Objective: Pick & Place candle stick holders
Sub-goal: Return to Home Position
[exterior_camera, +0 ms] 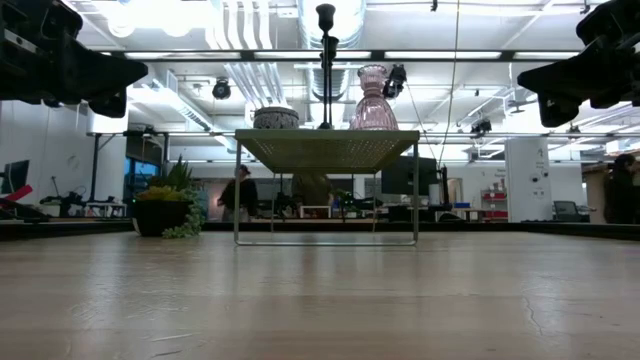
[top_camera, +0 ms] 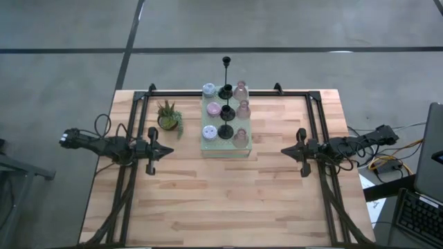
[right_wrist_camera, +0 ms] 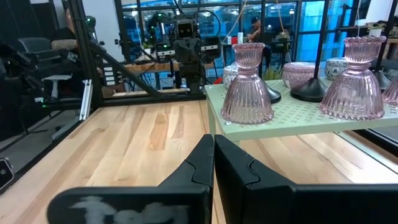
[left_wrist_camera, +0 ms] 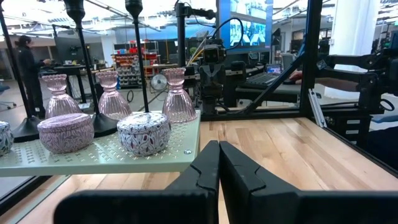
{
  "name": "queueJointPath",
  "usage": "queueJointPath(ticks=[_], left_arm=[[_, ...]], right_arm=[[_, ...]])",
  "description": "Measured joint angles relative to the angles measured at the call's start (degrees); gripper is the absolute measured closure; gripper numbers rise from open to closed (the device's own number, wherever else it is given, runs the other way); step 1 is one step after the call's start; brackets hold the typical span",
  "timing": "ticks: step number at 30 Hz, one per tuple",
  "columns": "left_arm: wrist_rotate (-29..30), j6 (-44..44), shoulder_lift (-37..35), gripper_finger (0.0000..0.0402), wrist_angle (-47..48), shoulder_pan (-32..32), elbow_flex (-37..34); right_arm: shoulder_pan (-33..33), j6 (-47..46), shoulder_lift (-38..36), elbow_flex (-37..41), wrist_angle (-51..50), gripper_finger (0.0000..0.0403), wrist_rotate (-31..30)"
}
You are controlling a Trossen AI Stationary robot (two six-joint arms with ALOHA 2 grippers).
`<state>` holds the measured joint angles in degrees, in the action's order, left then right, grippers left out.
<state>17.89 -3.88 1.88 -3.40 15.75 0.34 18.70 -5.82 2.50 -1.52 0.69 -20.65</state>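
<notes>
High view: my left gripper (top_camera: 165,150), right gripper (top_camera: 287,151) pinched closed, empty; open tabletop (top_camera: 221,200) between; far board (top_camera: 223,147) carries candle stick holders (top_camera: 241,111).

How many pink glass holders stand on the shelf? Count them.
3 pink holders along the shelf's right side: one far, one middle, one near. None seems hidden.

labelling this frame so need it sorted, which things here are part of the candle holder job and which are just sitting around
Job:
- pink glass holders, three
- black stemmed holders, three
- stubby patterned holders, three
- pale green shelf they all stand on
- left gripper and right gripper, both shut, out at the sides

Just there:
- potted plant, beside the shelf
</notes>
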Motion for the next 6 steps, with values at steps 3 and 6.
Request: queueJointPath(ticks=[3, 6], left_arm=[[0.0, 0.0, 0.0, 0.039, 0.0, 0.0, 0.0], [0.0, 0.0, 0.0, 0.039, 0.0, 0.0, 0.0]], right_arm=[[0.0, 0.1, 0.0, 0.0, 0.0, 0.0394, 0.0], [0.0, 0.2, 0.0, 0.0, 0.0, 0.0394, 0.0]])
